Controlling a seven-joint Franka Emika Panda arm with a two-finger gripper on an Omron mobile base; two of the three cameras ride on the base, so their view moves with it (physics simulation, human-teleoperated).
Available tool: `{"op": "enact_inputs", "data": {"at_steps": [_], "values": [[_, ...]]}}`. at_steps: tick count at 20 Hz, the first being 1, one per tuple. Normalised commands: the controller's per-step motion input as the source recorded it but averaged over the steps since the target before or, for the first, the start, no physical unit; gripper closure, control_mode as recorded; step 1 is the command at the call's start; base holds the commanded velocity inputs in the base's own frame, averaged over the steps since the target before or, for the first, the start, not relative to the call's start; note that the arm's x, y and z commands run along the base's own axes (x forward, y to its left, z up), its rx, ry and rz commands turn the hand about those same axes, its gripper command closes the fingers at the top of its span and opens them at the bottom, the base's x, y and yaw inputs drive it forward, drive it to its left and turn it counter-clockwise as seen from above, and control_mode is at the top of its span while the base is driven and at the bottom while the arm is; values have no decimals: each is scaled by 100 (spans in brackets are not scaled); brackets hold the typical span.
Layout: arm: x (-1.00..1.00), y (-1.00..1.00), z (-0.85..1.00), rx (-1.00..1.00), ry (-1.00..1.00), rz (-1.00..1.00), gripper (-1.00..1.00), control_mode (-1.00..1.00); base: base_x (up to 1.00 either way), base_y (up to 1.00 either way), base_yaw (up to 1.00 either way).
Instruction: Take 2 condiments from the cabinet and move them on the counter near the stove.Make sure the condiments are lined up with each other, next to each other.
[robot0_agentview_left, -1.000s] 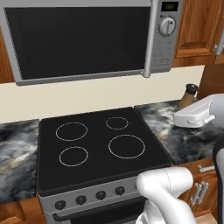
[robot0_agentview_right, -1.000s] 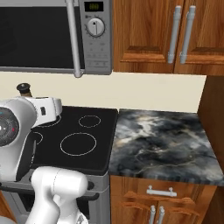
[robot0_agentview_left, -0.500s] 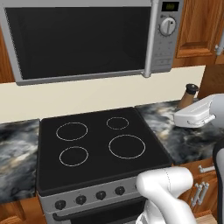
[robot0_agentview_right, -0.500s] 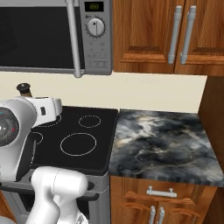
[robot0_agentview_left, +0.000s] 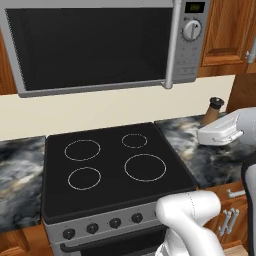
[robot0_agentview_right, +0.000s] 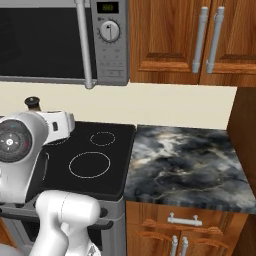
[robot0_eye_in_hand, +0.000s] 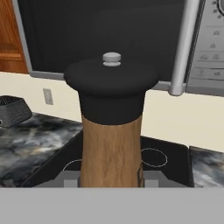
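In the left base view, the arm is reached out level, the tan-brown shaker (robot0_agentview_left: 212, 111) upright at its end. In the right base view, the shaker's black cap (robot0_agentview_right: 33, 103) is seen behind the wrist. In the hand view, the shaker (robot0_eye_in_hand: 111, 127) is clenched upright in the tool (robot0_eye_in_hand: 111, 180).

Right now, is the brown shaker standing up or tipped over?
Standing up. In the hand view the shaker rises straight, black cap on top, held in the shut gripper above the stove.
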Motion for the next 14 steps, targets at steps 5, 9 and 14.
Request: {"op": "enact_inputs", "data": {"at_steps": [5,9,14], "values": [[16,-14,-37,0,15,8,100,-100,0,0,0],[20,-28,-31,0,4,1,100,-100,0,0,0],[37,-47,-56,0,0,1,100,-100,0,0,0]]}}
